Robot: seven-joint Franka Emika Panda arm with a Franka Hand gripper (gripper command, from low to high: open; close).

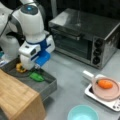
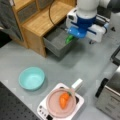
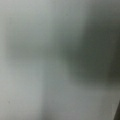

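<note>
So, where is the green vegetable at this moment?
The green vegetable lies in the open grey drawer at a front view's left, just below the gripper, with a yellow item beside it.

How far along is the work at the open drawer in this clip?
Done: the drawer stands open, with a green vegetable and a yellow item inside. In hand: the hand is low over them. Left: nothing is visibly lifted; the carrot lies on its pink plate.

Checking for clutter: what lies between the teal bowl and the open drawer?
Nothing: in a front view, bare grey table separates the teal bowl from the open drawer.
</note>
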